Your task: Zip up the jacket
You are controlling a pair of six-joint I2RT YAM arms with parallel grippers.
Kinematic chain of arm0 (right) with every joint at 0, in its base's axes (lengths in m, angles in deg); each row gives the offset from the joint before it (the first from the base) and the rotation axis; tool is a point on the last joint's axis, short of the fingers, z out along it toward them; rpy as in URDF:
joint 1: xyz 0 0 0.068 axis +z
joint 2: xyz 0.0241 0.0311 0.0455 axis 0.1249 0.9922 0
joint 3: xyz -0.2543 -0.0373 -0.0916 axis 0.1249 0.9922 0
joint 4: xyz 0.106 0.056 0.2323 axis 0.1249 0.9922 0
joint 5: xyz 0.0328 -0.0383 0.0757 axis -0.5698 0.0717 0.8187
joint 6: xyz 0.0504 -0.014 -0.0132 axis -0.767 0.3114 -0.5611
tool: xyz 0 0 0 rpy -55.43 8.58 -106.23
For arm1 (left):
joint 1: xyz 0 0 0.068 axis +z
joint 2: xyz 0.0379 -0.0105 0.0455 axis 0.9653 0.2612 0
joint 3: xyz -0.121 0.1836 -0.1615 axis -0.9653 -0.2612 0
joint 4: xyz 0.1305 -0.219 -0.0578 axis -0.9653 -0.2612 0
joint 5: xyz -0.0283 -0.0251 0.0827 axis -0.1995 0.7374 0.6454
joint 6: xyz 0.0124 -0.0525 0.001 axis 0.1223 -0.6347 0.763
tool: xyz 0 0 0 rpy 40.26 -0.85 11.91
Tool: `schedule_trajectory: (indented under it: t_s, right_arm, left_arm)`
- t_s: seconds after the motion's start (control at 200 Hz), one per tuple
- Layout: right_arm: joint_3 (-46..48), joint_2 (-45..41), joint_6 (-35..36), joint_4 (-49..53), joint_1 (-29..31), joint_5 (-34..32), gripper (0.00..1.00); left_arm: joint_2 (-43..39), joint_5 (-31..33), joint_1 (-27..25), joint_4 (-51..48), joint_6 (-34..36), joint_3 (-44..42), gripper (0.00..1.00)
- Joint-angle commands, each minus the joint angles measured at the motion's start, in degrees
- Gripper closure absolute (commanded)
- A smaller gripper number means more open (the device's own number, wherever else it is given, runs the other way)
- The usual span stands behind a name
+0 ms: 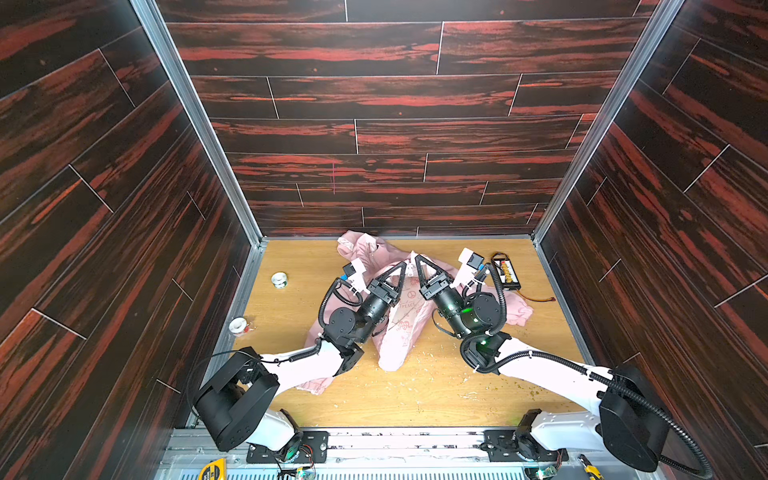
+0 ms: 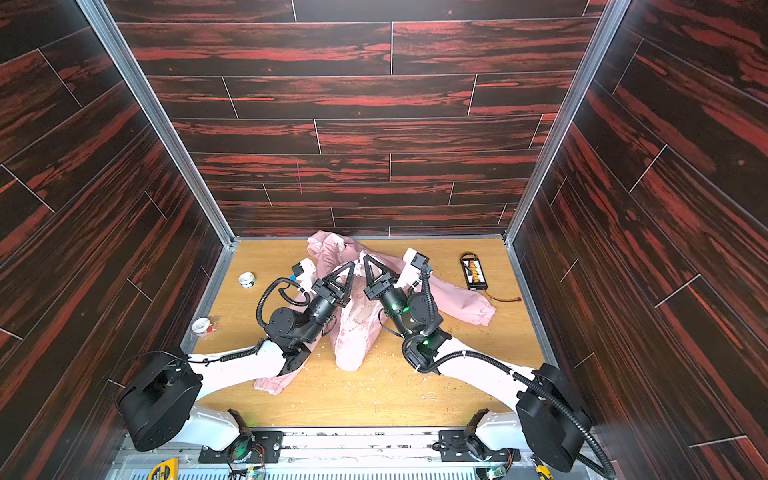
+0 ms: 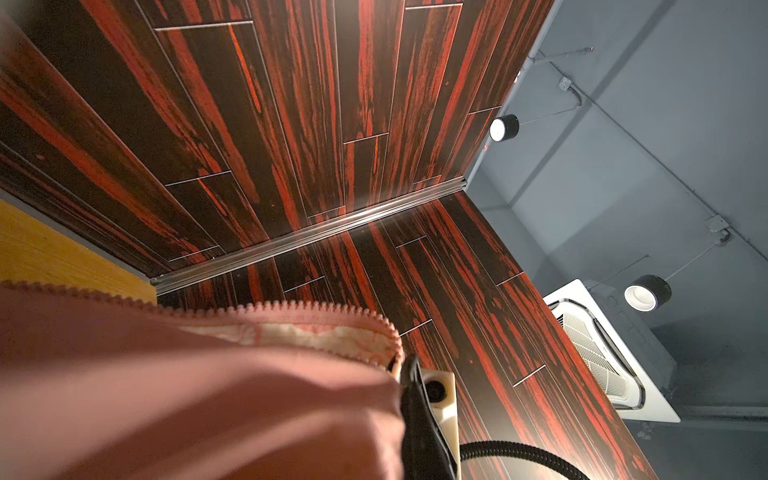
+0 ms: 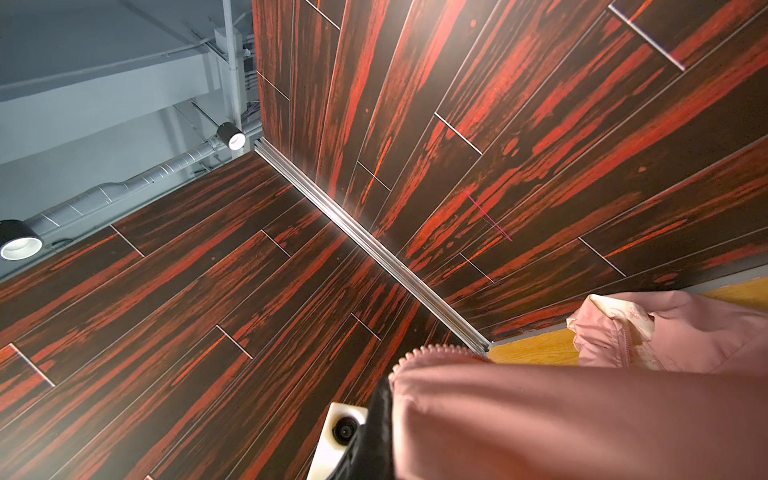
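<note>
Matt cloth jacket (image 1: 399, 340), smooth wood table (image 1: 415, 395) & glossy wood-look walls (image 1: 374, 95).

Left wrist view. The jacket (image 3: 187, 407) fills the near field, its zipper teeth (image 3: 316, 308) edging a pale lining (image 3: 291, 334). The left gripper (image 3: 409, 370) appears to pinch that edge, jaws closed. Behind: desk (image 3: 50, 253), wood-grain walls (image 3: 291, 124), corner post (image 3: 316, 232), ceiling lamps (image 3: 503, 127).

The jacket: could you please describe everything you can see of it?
The jacket is pale pink, thin fabric, crumpled on the wooden table, sleeves sprawled to either side. Along the gripped edges, pink zipper teeth show unjoined. The left gripper and right gripper, both shut, each pinch a front edge near the middle.
</note>
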Motion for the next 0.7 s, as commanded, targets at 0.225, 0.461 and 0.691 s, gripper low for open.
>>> schedule_trajectory:
  t_s: [0.225,0.461,0.691]
  right_arm:
    - [-2.44,-1.15,0.63,-2.31,0.58,-0.07,1.00]
    - [-1.67,-0.99,-0.41,-2.28,0.57,-0.07,1.00]
    - [-1.33,-0.68,-0.78,-2.13,0.58,0.63,1.00]
  left_arm:
    - [-0.64,-0.16,-0.38,3.15,-0.28,0.15,1.00]
    - [-0.83,-0.28,-0.39,3.15,-0.02,0.42,1.00]
    - [-0.79,-0.32,-0.35,3.15,0.09,0.74,1.00]
